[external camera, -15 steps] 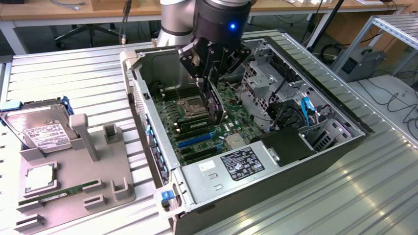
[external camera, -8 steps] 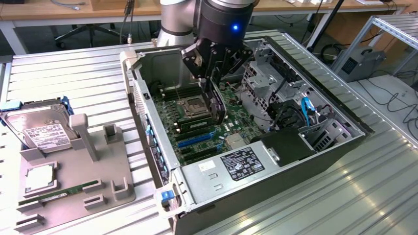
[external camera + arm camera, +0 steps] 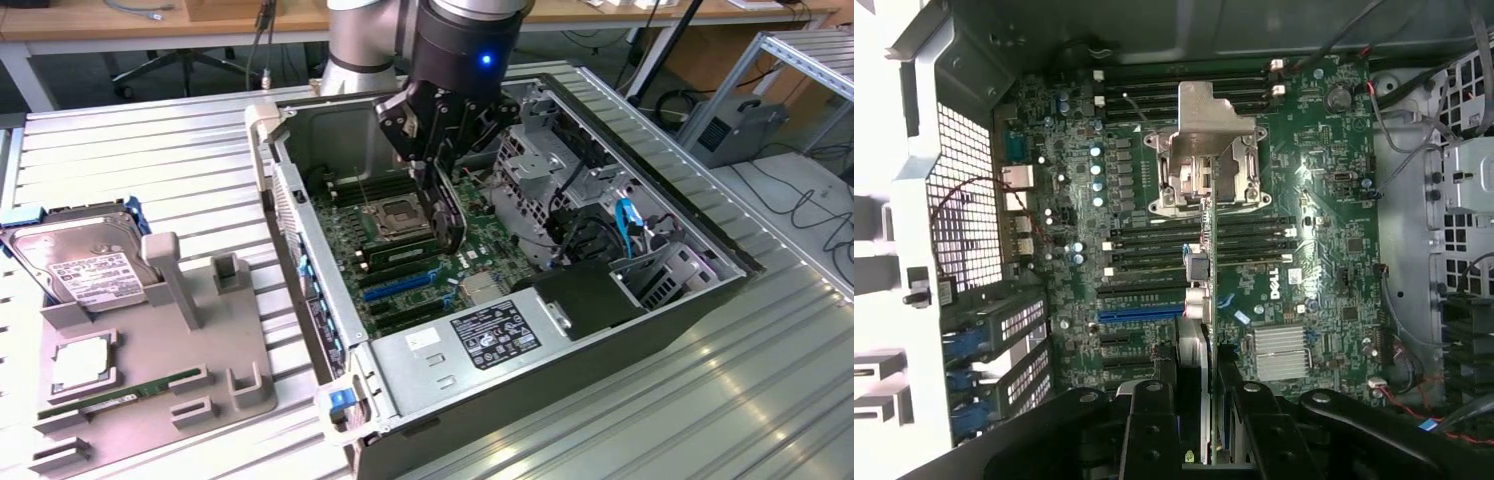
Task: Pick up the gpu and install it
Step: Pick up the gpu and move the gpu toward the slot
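My gripper (image 3: 434, 160) hangs inside the open computer case (image 3: 314, 300), shut on the gpu (image 3: 445, 215). The gpu is a thin black card held on edge, hanging down from the fingers over the green motherboard (image 3: 400, 265), near the processor socket (image 3: 399, 216). In the wrist view the gpu (image 3: 1203, 290) shows edge-on, running from between the black fingers (image 3: 1154, 415) out over the black slots and towards the socket (image 3: 1204, 160). A blue slot (image 3: 1139, 313) lies just beside the card's edge. I cannot tell whether the card touches the board.
The case's metal walls, a drive cage (image 3: 534, 175) and the power supply (image 3: 481, 340) ring the motherboard. At the exterior view's left, a grey fixture (image 3: 147, 380) holds a silver hard drive (image 3: 80, 262), a processor chip (image 3: 83, 362) and a green memory stick (image 3: 120, 395).
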You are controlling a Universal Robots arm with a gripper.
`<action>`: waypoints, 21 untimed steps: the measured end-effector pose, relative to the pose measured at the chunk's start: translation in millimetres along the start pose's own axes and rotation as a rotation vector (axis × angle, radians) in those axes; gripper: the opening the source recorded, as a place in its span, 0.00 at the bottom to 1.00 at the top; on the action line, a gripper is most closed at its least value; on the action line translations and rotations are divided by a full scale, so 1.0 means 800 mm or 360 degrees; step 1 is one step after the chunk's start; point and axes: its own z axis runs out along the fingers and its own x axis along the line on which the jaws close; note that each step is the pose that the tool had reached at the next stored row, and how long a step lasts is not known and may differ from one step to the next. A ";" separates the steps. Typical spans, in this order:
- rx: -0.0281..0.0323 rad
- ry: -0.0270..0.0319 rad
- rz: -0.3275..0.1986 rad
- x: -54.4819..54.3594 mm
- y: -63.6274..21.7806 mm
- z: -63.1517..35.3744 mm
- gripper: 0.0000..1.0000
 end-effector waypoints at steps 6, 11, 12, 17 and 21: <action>0.00003 0.00000 0.0000 -0.003 0.000 0.003 0.26; 0.00008 0.00001 0.0000 -0.005 0.001 0.005 0.26; 0.00008 0.00001 0.0000 -0.005 0.001 0.005 0.26; 0.00007 0.00001 0.0000 -0.008 0.001 0.008 0.26; 0.00007 0.00000 0.0000 -0.010 0.001 0.010 0.26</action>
